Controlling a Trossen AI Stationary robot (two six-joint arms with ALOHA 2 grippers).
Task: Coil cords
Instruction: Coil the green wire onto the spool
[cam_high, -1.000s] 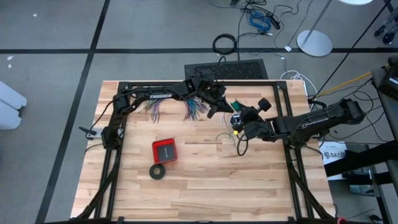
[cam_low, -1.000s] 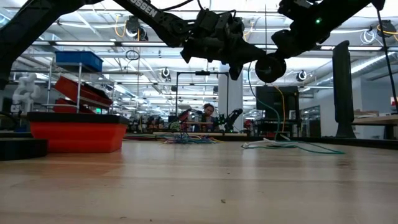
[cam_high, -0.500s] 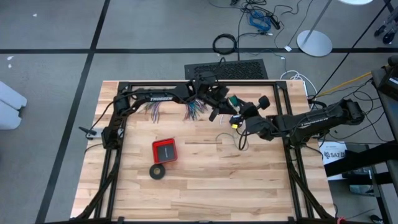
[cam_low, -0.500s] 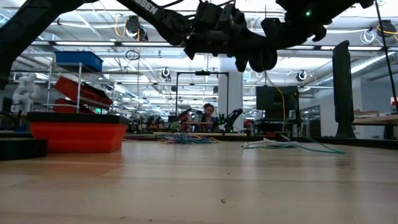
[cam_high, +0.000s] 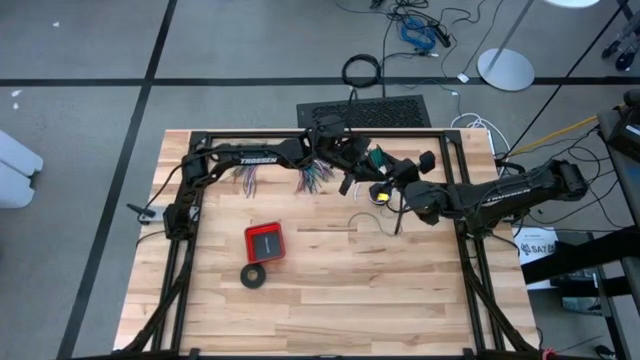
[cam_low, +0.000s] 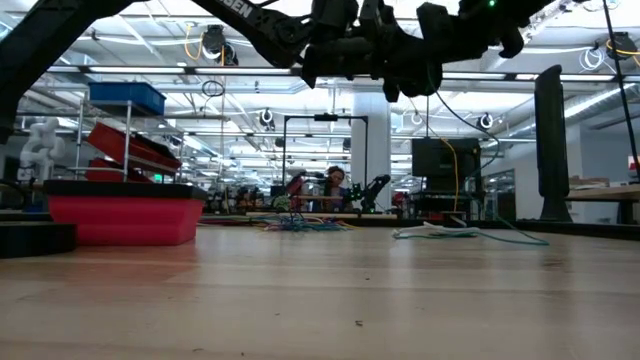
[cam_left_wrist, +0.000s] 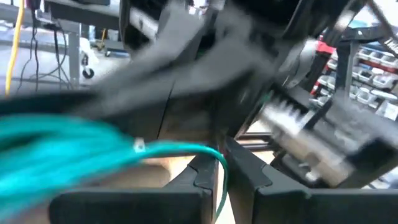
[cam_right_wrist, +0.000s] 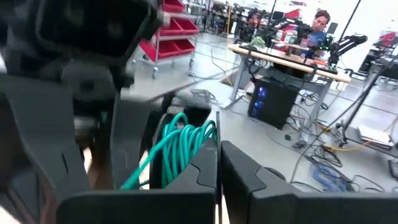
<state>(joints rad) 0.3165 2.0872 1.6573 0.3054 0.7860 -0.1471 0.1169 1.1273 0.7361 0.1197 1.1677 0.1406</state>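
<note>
A bundle of thin teal-green wire (cam_high: 376, 158) hangs bunched in looped strands above the tabletop's far side, one strand (cam_left_wrist: 219, 177) trailing down. White cord discernible.

teal-green wire (cam_right_wrist: 180, 146), red bin (cam_high: 265, 242), black ring (cam_high: 254, 276)

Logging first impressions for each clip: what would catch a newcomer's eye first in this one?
Both arms meet raised above the table's far middle, the left gripper and right gripper close together around a bunch of teal-green wire; a strand passes between the left fingers. Next, the red tray with the black tape ring beside it stands out on the bare wood, and the many-coloured wires fan out under the left arm.
</note>
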